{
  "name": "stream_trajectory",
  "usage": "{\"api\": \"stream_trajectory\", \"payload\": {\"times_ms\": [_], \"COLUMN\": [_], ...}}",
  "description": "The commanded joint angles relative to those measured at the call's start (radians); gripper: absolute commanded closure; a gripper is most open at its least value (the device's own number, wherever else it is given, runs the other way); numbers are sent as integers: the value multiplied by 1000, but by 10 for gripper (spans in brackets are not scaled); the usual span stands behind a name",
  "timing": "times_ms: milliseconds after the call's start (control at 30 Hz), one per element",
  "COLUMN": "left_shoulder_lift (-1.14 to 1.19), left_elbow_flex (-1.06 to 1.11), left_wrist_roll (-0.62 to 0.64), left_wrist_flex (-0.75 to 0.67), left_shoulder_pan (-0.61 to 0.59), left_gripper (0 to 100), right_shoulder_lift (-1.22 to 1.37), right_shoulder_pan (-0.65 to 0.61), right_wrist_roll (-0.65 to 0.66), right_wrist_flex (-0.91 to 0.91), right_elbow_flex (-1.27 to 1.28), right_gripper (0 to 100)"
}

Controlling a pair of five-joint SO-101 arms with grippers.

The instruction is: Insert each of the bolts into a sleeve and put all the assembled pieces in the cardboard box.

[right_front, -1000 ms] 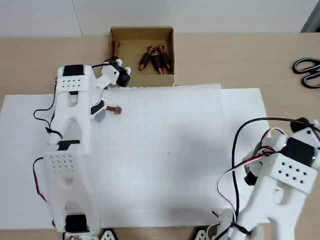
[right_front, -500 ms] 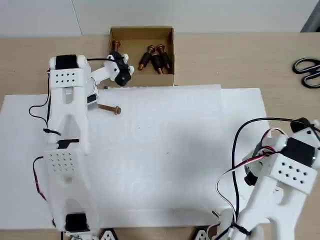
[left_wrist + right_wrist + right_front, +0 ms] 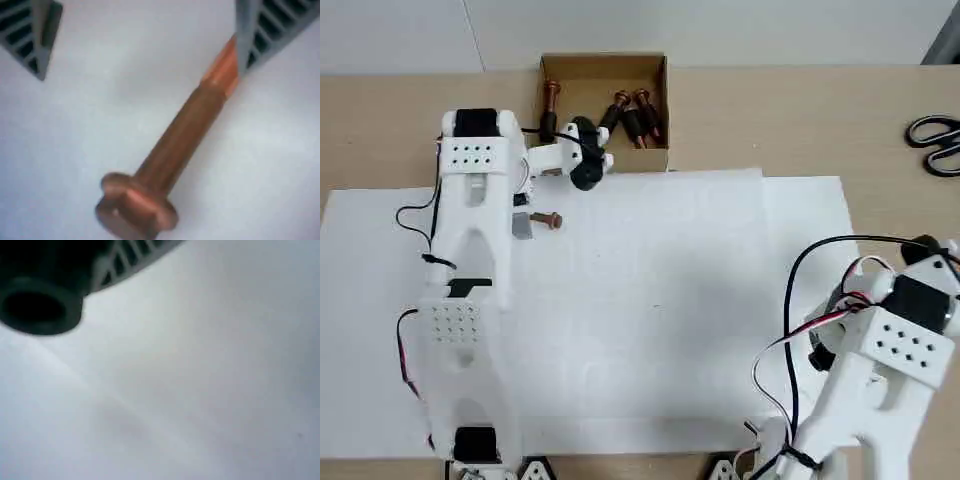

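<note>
A copper bolt (image 3: 170, 150) lies flat on the white foam sheet (image 3: 670, 300), its head (image 3: 555, 220) sticking out from under my left arm. My left gripper (image 3: 145, 65) hangs open just above it, one grey finger (image 3: 265, 30) over the bolt's threaded tip and the other finger (image 3: 30, 35) off to the side. In the high view the left gripper (image 3: 525, 222) sits a little in front of the cardboard box (image 3: 665, 110), which holds four assembled pieces (image 3: 632, 115). My right gripper (image 3: 75, 285) is shut on a black sleeve (image 3: 35, 310) above the foam at the right front.
Scissors (image 3: 935, 140) lie on the wooden table at the far right. The right arm (image 3: 890, 350) and its cables cover the foam's right front corner. The foam's middle is bare.
My left arm swung out to the left, then came back right, and its gripper now sits over the bolt's shaft. The bolt itself and the right arm stayed put.
</note>
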Motion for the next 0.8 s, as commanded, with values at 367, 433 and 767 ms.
{"api": "stream_trajectory", "payload": {"times_ms": [367,433,767], "left_shoulder_lift": [34,61,129], "left_elbow_flex": [-70,-102,-127], "left_wrist_roll": [-112,-110,-109], "left_wrist_flex": [-23,-18,-21], "left_shoulder_pan": [48,55,66], "left_gripper": [852,852,848], "right_shoulder_lift": [-21,-21,-21], "right_shoulder_pan": [2,2,2], "right_wrist_roll": [-8,-8,-8], "right_wrist_flex": [5,5,4], "right_elbow_flex": [-9,-9,-9], "right_gripper": [995,995,995]}}
